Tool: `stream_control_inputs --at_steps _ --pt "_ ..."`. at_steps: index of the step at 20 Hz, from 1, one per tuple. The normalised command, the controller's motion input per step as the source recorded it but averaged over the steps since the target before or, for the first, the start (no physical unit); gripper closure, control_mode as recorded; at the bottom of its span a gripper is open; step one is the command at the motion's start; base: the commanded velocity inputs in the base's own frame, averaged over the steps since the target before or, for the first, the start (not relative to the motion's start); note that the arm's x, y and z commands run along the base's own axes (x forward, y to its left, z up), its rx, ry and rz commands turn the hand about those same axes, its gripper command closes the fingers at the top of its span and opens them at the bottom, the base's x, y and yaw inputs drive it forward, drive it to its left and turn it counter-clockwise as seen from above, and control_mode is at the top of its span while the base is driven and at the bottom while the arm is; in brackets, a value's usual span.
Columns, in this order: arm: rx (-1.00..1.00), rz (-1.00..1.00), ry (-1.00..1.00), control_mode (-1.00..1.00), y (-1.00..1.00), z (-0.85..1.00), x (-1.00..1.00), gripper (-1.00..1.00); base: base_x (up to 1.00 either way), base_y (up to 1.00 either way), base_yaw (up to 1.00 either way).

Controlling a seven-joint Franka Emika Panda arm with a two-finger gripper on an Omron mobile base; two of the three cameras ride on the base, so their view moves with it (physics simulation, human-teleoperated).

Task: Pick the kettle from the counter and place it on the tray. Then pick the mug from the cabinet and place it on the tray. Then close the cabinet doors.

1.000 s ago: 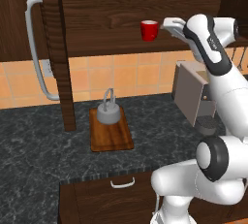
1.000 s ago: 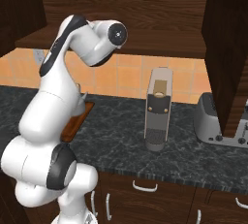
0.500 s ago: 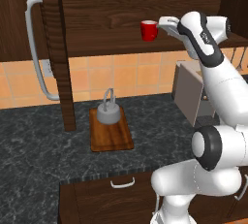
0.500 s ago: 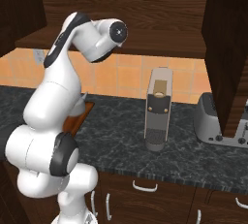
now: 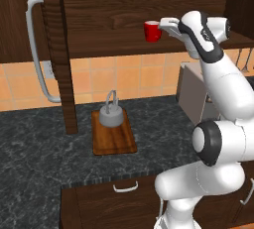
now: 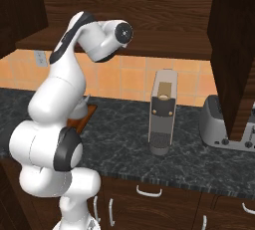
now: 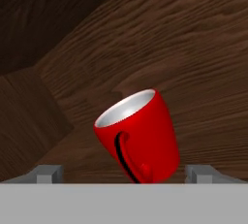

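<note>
We identify a kitchen: speckled counter (image 5: 44,148), tiled backsplash (image 5: 129,77) at frame centre, coffee machine (image 6: 162,112), toaster (image 6: 216,122) at right.

mug (image 7: 138,138): red, pale inside, handle facing camera | place: on cabinet (image 7: 193,53) wood, between the fingertips (image 7: 48,173) | gripper (image 7: 125,175): jaws wide, not touching mug

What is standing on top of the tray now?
The kettle stands on the tray, near its back end. The board under the kettle's base is covered, but I can see the rest of it.
</note>
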Motion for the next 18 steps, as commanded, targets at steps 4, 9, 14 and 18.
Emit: stream_control_inputs --at_steps 4,9,14,18 --pt "0.00 0.00 0.00 -1.00 0.04 0.00 0.03 -1.00 0.00 0.00 0.00" --pt "0.00 0.00 0.00 -1.00 0.09 -0.01 0.07 -1.00 0.00 0.00 0.00" --pt "0.00 0.00 0.00 -1.00 0.03 -0.04 0.16 -1.00 0.00 0.00 0.00" --pt "0.00 0.00 0.00 -1.00 0.00 -0.08 0.22 -1.00 0.00 0.00 0.00"
